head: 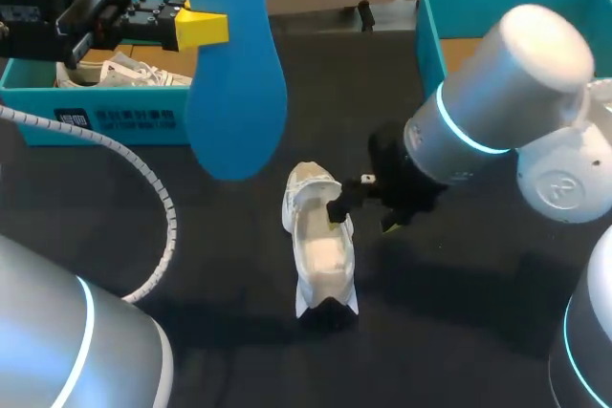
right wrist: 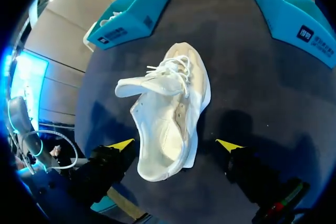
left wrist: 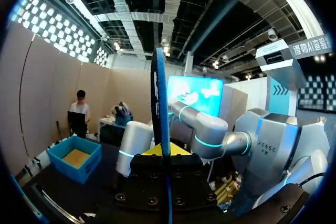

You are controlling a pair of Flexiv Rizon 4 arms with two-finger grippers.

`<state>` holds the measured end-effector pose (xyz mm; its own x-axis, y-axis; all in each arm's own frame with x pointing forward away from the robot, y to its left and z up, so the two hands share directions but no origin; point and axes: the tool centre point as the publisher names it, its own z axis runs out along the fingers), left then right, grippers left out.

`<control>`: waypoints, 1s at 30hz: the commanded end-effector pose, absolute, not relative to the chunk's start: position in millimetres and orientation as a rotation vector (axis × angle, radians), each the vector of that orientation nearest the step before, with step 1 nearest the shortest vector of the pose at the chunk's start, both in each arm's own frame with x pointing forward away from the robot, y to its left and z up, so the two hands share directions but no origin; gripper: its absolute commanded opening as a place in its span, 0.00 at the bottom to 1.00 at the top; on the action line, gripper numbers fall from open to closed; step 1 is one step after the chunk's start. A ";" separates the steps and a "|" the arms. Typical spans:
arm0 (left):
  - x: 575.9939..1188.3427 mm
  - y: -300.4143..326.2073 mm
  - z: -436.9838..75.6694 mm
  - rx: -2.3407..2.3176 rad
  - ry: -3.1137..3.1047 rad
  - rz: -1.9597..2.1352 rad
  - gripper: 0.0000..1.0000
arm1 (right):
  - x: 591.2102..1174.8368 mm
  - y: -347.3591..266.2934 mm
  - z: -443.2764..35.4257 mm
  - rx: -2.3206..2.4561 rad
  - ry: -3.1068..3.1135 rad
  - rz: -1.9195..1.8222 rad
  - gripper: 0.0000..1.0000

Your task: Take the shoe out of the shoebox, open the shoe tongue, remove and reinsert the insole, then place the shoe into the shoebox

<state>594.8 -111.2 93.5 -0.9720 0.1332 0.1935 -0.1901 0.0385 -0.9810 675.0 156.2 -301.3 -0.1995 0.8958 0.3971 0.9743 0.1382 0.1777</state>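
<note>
**Friend:** What is in your left tool (head: pixel 215 30)?

**Me:** The blue insole (head: pixel 234 83). My left tool is closed tight on it. It holds the insole by one edge, high up over the table (head: pixel 220 265).

**Friend:** What is the insole like to hold?

**Me:** I think it is light, thin and bendy. It could flop or slip. A hold on the wide part, not the tip, looks best to me.

**Friend:** And your right tool (right wrist: pixel 176 145)?

**Me:** Its fingers are spread wide and it holds nothing. The shoe (right wrist: pixel 168 103) lies on the table. The end with the hole sits between the two fingers. The tongue (right wrist: pixel 142 85) sticks out to one side.

**Friend:** Is the shoe hard to pick up?

**Me:** I guess not. It looks light and soft on top, and firmer at the sole. I would take it by both sides near the hole, so it does not tip.

**Friend:** What can't you see?

**Me:** One finger of my left tool is behind the insole. The top of the insole is cut off. I cannot tell if my right fingers touch the shoe. My right arm (head: pixel 507 93) hides part of the table and the right box (head: pixel 430 16). The left box (head: pixel 96 107) has a second shoe (head: pixel 129 72) in it, but I only see a bit of that.
</note>
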 end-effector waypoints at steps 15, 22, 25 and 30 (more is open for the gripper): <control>596.4 -112.5 93.4 0.056 -2.083 2.026 0.00 | 712.5 106.7 -227.5 -1.857 -2.050 -0.808 1.00; 596.4 -112.5 93.4 0.056 -2.083 2.026 0.00 | 720.2 94.6 -209.6 -1.740 -1.898 -0.948 1.00; 596.4 -112.5 93.4 0.056 -2.083 2.026 0.00 | 720.2 95.0 -206.7 -1.675 -1.844 -0.986 1.00; 596.4 -112.5 93.4 0.056 -2.083 2.026 0.00 | 720.2 95.0 -206.7 -1.675 -1.844 -0.986 1.00</control>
<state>594.9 -111.1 93.4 -0.9720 0.1333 0.1936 -0.1901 0.0385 -0.9810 726.0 99.3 -203.6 -0.1482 0.6863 0.7121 0.9809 0.0104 0.1942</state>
